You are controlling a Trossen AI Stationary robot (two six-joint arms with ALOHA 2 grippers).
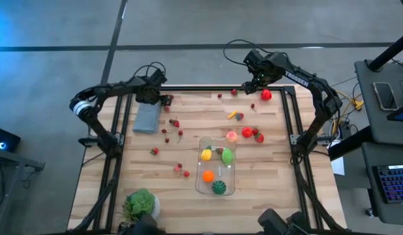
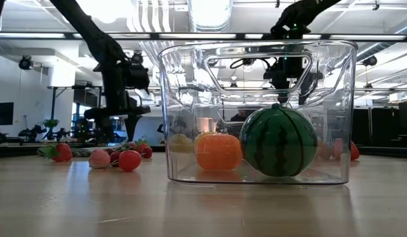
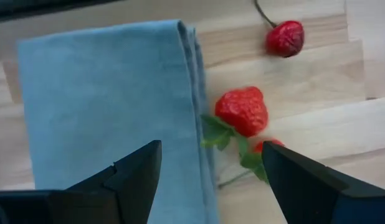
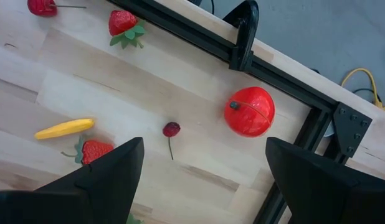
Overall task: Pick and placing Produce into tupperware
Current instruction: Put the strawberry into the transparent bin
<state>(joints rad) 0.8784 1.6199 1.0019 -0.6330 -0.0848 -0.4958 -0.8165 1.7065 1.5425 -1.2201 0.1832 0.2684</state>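
The clear tupperware [image 1: 216, 166] stands on the table's near middle. It holds a yellow piece, a green piece, an orange [image 2: 218, 151] and a striped green ball [image 2: 278, 140]. Loose produce lies around it: small red berries [image 1: 169, 130], strawberries [image 1: 247, 132], a pink piece [image 1: 231, 136] and a yellow banana [image 4: 64, 129]. My left gripper [image 1: 164, 101] hangs open at the far left, above the cloth's edge and a strawberry [image 3: 242, 111], its fingers [image 3: 211, 148] holding nothing. My right gripper [image 1: 252, 85] hovers open at the far right above a cherry [image 4: 171, 129], beside a red round fruit [image 4: 249, 111].
A folded grey-blue cloth [image 1: 146, 119] lies at the far left, under my left gripper. A leafy plant in a white pot [image 1: 141, 203] stands at the near left corner. The black table frame [image 4: 242, 37] runs along the far edge, close to the red fruit.
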